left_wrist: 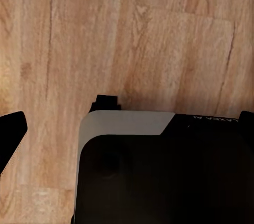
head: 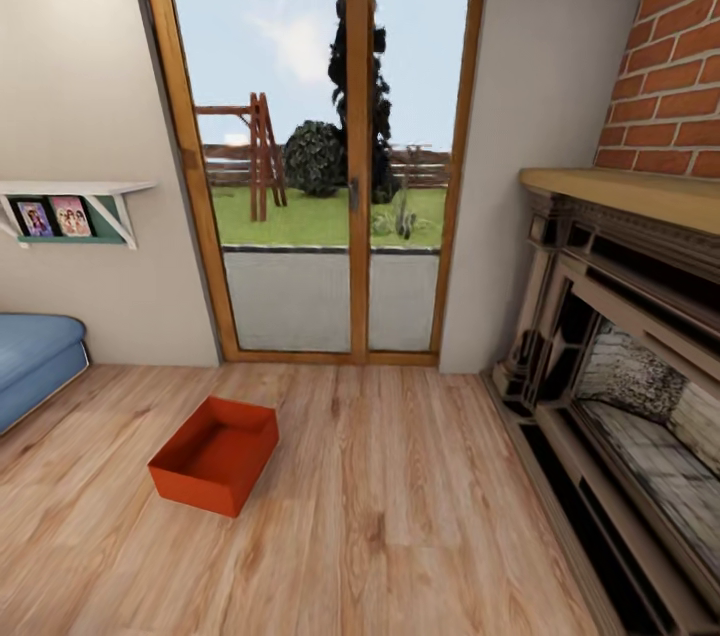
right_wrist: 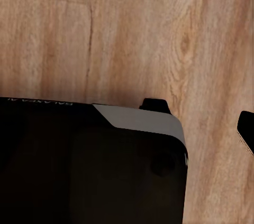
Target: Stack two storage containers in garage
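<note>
Room: a living room with a light wood-plank floor (head: 400,516) and beige walls.
Storage container: one orange-red open-topped storage container (head: 215,454) sits on the wood floor, left of centre in the head view. It is turned at an angle, one corner toward the camera. Its inside looks empty. It stands apart from everything else, between the sofa and the fireplace and in front of the glass doors.
Glass doors: wood-framed glass doors (head: 320,156) fill the middle of the far wall, both shut. Through them show grass, a wooden frame, a dark bush and a fence.
Sofa: the end of a blue sofa (head: 35,356) comes in at the left edge, against the wall.
Shelf: a small white wall shelf (head: 70,201) hangs above the sofa, holding two picture cards.
Fireplace: a beige fireplace (head: 620,376) with a wood mantel runs along the right side, with red brick (head: 670,46) above it.
Left end effector: the left wrist view looks down at the wood floor (left_wrist: 132,39) over a dark and grey robot body (left_wrist: 159,171). Whether the end effector is wide or narrow cannot be told.
Right end effector: the right wrist view shows wood floor (right_wrist: 132,39) and the same kind of dark body (right_wrist: 90,166). Its opening cannot be told either.
</note>
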Motion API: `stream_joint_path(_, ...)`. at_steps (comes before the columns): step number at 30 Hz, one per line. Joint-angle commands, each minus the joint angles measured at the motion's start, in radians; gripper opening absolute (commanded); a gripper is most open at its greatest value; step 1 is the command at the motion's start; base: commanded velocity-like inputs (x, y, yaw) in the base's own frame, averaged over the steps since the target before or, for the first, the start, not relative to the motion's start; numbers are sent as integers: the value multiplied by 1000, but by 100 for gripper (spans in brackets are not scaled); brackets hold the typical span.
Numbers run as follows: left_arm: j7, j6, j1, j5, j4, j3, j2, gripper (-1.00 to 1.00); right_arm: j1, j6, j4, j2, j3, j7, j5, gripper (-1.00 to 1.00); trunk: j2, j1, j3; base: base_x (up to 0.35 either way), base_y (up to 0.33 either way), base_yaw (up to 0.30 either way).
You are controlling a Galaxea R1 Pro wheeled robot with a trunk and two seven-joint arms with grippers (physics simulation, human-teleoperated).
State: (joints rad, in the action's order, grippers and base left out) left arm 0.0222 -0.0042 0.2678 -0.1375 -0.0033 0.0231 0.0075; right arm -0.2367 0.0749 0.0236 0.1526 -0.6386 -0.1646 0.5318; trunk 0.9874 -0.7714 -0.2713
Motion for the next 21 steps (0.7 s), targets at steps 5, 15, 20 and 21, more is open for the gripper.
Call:
stream_joint_path(5,2,0,1,-10,0,3,0,100,-1,5,2,1,-9,-1,10,100,1,-1,-1,322,0,0)
stream_joint_path(15,2,-2,1,-10,0,3,0,100,-1,5,2,1,-9,-1,10,100,1,-1,-1,322,0,0)
stream_joint_path(20,2,-2,1,-10,0,3,0,100,-1,4,2,1,-9,-1,10,100,1,-1,-1,322,0,0)
stream_joint_path(21,2,-2,1,-10,0,3,0,100,-1,5,2,1,-9,-1,10,100,1,-1,-1,322,0,0)
